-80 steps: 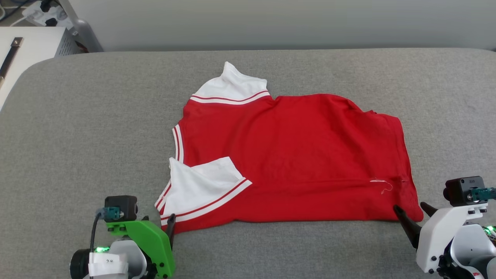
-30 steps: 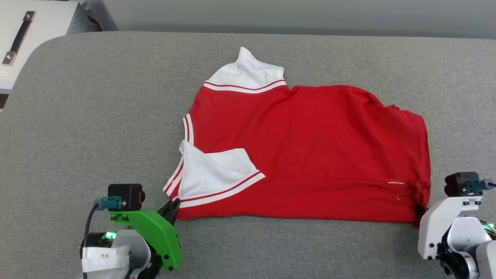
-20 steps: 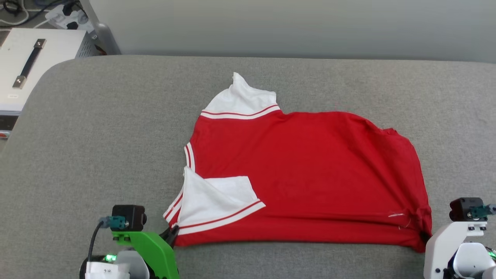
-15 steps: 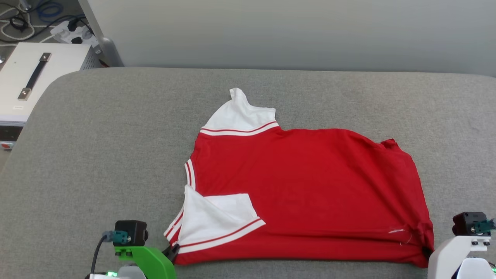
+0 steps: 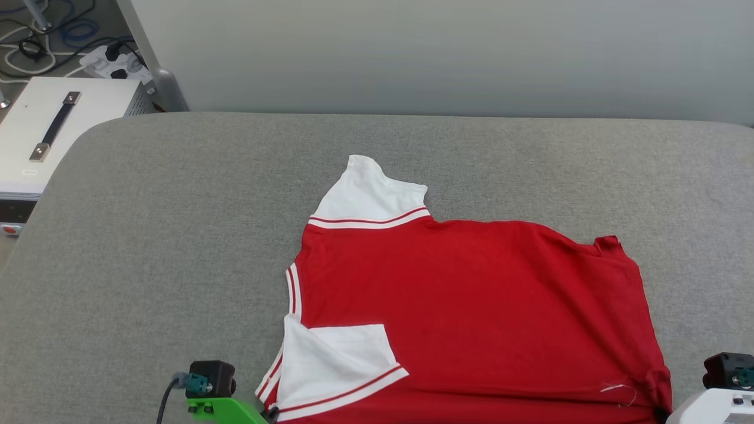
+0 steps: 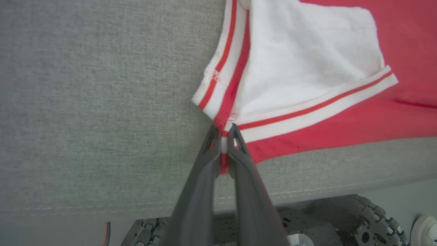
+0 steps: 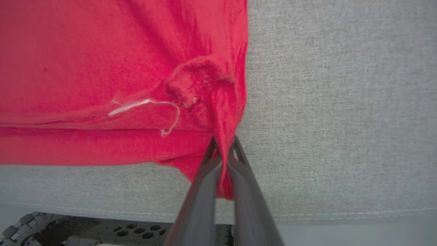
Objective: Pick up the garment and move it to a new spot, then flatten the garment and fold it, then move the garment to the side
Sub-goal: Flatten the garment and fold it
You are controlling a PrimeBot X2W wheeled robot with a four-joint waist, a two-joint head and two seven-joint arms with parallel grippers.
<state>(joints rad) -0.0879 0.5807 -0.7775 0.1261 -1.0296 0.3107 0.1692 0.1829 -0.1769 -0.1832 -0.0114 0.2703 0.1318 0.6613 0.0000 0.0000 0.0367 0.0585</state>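
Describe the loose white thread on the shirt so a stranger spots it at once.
A red shirt lies on the grey table. Follow its near edge to the corner pinched by the right gripper; the thread curls beside that bunched cloth. It is a thin white strand on plain red, unlike the broad white sleeves.

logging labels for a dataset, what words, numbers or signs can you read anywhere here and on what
No text can be read.
White case: a small label on its top, too small to read.
Red jersey T-shirt: no lettering on the side that shows, only stripe trim.
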